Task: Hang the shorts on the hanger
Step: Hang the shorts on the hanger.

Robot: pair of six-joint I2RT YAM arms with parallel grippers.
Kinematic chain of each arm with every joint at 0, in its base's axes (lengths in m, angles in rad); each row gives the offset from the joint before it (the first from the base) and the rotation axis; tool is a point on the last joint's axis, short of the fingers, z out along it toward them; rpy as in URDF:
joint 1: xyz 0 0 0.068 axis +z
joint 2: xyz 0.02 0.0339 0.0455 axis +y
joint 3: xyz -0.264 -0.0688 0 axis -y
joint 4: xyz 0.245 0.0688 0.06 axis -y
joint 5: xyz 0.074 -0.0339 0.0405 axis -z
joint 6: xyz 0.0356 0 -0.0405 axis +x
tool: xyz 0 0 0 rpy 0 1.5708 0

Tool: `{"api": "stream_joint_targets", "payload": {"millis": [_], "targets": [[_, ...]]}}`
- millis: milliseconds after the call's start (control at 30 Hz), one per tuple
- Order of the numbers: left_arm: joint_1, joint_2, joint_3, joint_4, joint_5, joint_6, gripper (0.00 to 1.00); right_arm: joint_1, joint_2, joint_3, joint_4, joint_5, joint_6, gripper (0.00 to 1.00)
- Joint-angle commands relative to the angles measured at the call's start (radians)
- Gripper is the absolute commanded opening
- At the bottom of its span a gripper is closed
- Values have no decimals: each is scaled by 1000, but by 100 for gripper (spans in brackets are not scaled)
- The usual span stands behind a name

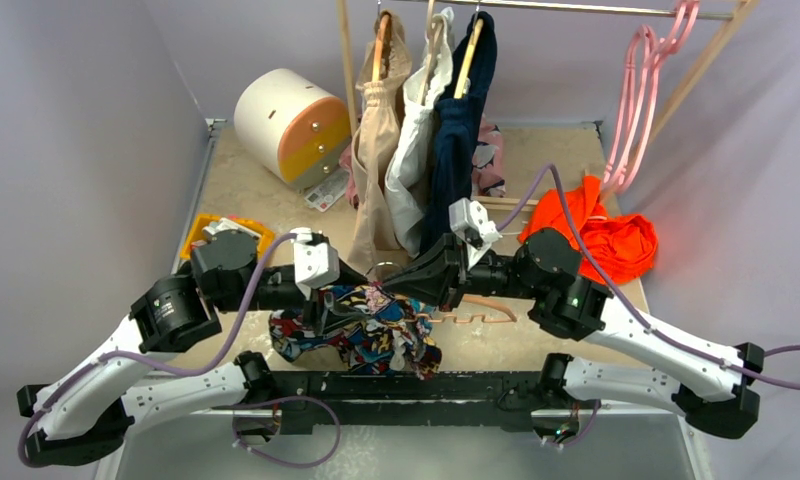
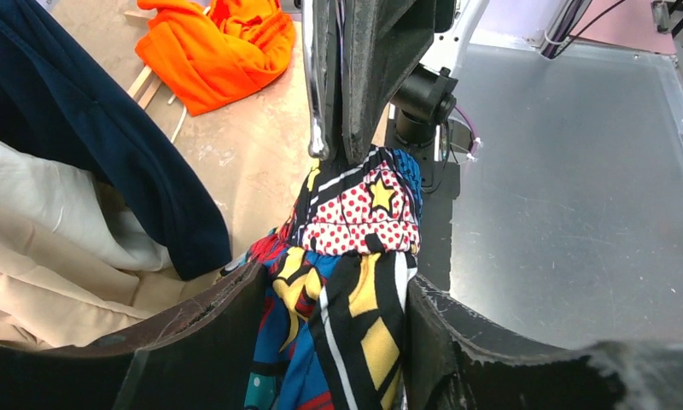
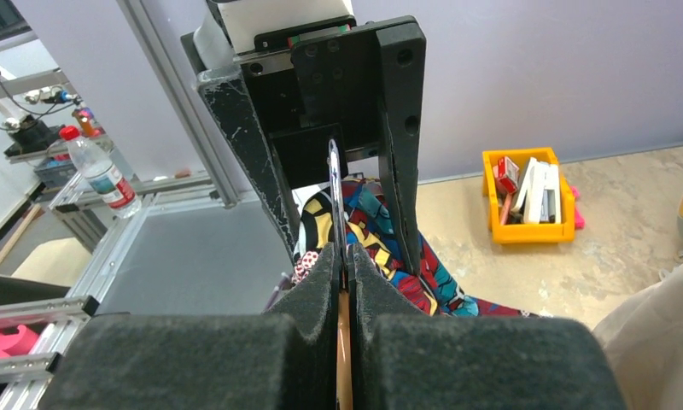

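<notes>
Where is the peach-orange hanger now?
In the top view, the thin peach-orange hanger is mid-table, right of the multicolour comic-print shorts, its neck pinched in the right hand.

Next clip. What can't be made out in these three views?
- Top view: much of the hanger, under the shorts and right gripper.
- Right wrist: the hanger's arms, behind its own fingers.
- Left wrist: the hanger's arms, behind the right gripper.

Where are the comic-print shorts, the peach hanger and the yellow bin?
shorts (image 1: 361, 330), top view, bunched middle of the fabric.
hanger (image 1: 456, 318), top view, its wavy arm.
yellow bin (image 3: 526, 234), right wrist view, its front wall.
</notes>
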Motion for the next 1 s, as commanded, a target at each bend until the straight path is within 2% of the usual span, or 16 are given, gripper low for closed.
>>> {"api": "stream_joint_targets", "payload": {"millis": [0,167,433,567,700,967], "targets": [[1,-4,40,80,-24,-3,58,6,-56,-17,169,59,21,0],[1,-17,69,40,-64,8,67,5,-87,-42,201,100,22,0],[1,-61,87,28,-113,-1,69,7,-122,-91,282,145,33,0],[1,-60,153,16,-126,5,69,5,-121,-96,291,154,34,0],[1,-47,212,54,-106,0,70,6,-124,-99,291,163,33,0],[1,40,167,55,-8,6,70,6,-125,-92,280,157,27,0]]}}
